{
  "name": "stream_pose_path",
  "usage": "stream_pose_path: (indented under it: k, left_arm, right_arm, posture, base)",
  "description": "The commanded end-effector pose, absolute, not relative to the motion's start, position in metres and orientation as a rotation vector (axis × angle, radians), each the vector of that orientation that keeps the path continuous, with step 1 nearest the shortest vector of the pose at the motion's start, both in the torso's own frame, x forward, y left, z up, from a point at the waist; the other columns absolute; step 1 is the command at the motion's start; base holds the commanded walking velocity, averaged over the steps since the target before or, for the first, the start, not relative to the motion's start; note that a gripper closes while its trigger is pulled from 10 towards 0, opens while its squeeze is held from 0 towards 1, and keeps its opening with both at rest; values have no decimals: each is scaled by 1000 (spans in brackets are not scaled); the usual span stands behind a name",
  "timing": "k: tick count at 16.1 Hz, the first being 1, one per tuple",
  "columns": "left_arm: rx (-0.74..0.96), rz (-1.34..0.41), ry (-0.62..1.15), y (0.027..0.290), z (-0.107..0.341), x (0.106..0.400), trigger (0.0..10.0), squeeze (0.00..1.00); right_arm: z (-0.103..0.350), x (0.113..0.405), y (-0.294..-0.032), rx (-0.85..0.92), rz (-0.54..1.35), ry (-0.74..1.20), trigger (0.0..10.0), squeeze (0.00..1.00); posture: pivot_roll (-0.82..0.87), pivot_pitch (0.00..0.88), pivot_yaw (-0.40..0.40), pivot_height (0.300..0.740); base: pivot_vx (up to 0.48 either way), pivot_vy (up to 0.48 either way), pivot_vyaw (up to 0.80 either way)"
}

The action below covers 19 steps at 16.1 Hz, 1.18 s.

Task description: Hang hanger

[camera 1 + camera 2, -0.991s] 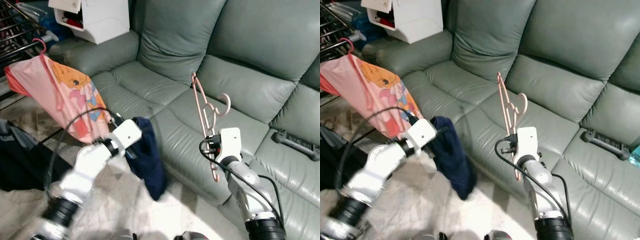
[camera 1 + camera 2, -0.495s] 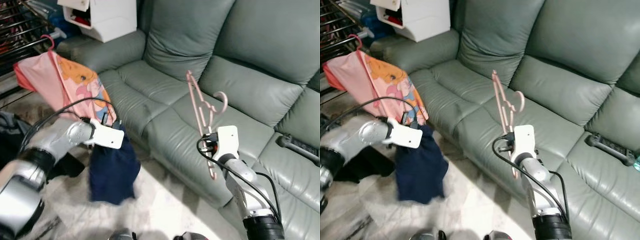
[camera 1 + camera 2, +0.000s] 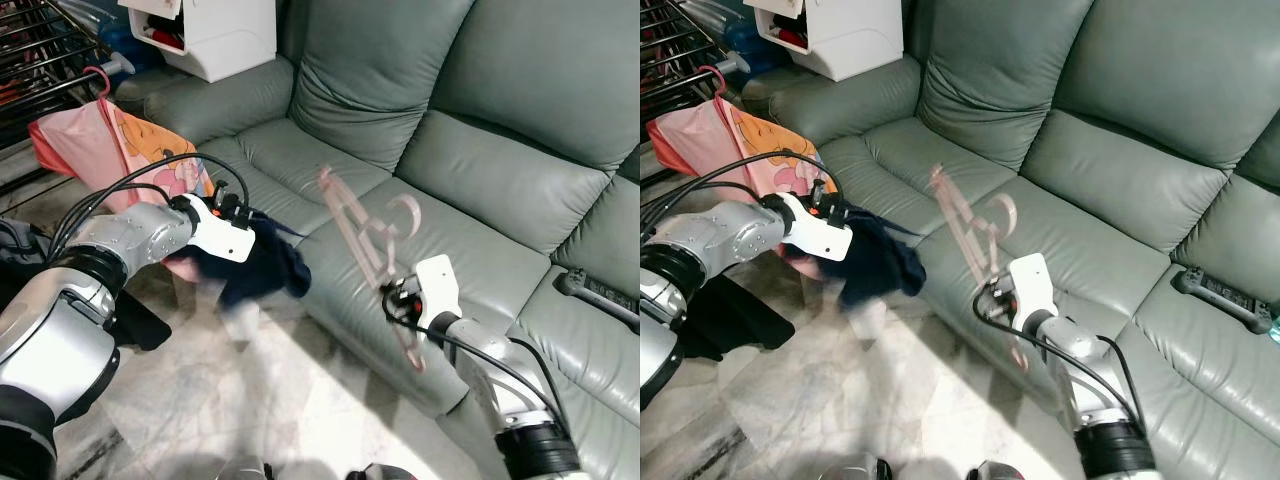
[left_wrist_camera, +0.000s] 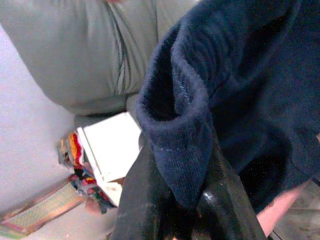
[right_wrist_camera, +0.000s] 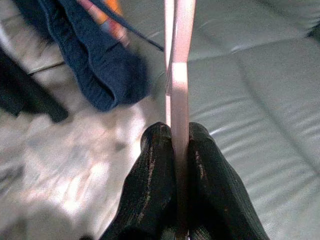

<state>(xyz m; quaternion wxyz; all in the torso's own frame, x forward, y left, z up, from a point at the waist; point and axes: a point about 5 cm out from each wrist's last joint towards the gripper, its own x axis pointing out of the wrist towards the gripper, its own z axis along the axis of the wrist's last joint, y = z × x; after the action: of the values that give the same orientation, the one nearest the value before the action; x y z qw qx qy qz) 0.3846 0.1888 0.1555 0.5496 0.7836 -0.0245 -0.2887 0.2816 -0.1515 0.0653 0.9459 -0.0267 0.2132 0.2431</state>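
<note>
My right gripper point(image 3: 393, 300) is shut on the lower bar of a pink plastic hanger point(image 3: 362, 232), which leans left over the sofa's front edge. In the right wrist view the two black fingers point(image 5: 150, 165) pinch the hanger bar point(image 5: 179, 75). My left gripper point(image 3: 252, 232) is shut on a dark navy garment point(image 3: 268, 270), holding it bunched and raised in front of the sofa seat. The left wrist view has a fold of the navy cloth point(image 4: 240, 90) clamped between that gripper's fingers point(image 4: 142, 195).
A grey-green leather sofa point(image 3: 480, 170) spans the background. At the left, a pink cartoon-print garment point(image 3: 125, 150) hangs on a dark drying rack point(image 3: 35, 60). A white box point(image 3: 215, 35) stands beyond the sofa arm. A black controller point(image 3: 600, 295) lies on the right seat.
My left gripper has moved the navy garment toward the sofa. The right gripper has swung the hanger leftward and tilted it; both are motion-blurred.
</note>
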Motion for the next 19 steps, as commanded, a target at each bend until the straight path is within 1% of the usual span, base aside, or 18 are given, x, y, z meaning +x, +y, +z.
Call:
stream_pose_path:
  k: [1, 2, 4, 6, 7, 8, 12, 14, 16, 19]
  left_arm:
    - [1870, -637, -87, 190, 166, 389, 10000, 0]
    - [1864, -632, -65, 192, 164, 389, 10000, 0]
    - [1809, -654, 46, 200, 155, 386, 10000, 0]
    - [1624, -648, 253, 212, 142, 382, 10000, 0]
    - [1576, -621, 273, 214, 140, 382, 10000, 0]
    - [1513, -588, 269, 213, 141, 383, 10000, 0]
    - [1450, -574, 254, 208, 143, 385, 10000, 0]
    - [1409, -590, 215, 199, 149, 387, 10000, 0]
    - [1387, -616, 170, 191, 152, 388, 10000, 0]
    - [1358, -636, 141, 186, 155, 388, 10000, 0]
  right_arm:
    - [73, 277, -146, -50, 621, 437, 10000, 0]
    - [75, 274, -148, -55, 681, 446, 10000, 0]
    - [82, 270, -158, -101, 765, 460, 10000, 0]
    - [91, 270, -172, -132, 810, 479, 10000, 0]
    - [95, 269, -180, -173, 844, 492, 10000, 0]
    - [97, 267, -185, -206, 872, 503, 10000, 0]
    - [102, 257, -192, -224, 980, 551, 10000, 0]
    - [101, 255, -195, -225, 996, 568, 10000, 0]
    - [97, 258, -199, -250, 959, 573, 10000, 0]
    - [96, 266, -205, -289, 896, 562, 10000, 0]
  posture:
    - [0, 37, 26, 740]
    - [0, 37, 26, 740]
    - [-8, 37, 28, 740]
    - [-19, 35, 32, 740]
    - [-22, 35, 32, 740]
    - [-24, 35, 33, 740]
    - [-28, 35, 29, 740]
    - [-31, 35, 31, 740]
    - [-31, 32, 31, 740]
    - [-29, 32, 29, 740]
  base:
    - [0, 0, 0]
    - [0, 0, 0]
    - [0, 0, 0]
    - [0, 0, 0]
    - [0, 0, 0]
    - [0, 0, 0]
    - [0, 0, 0]
    - [0, 0, 0]
    - [0, 0, 0]
    - [0, 0, 0]
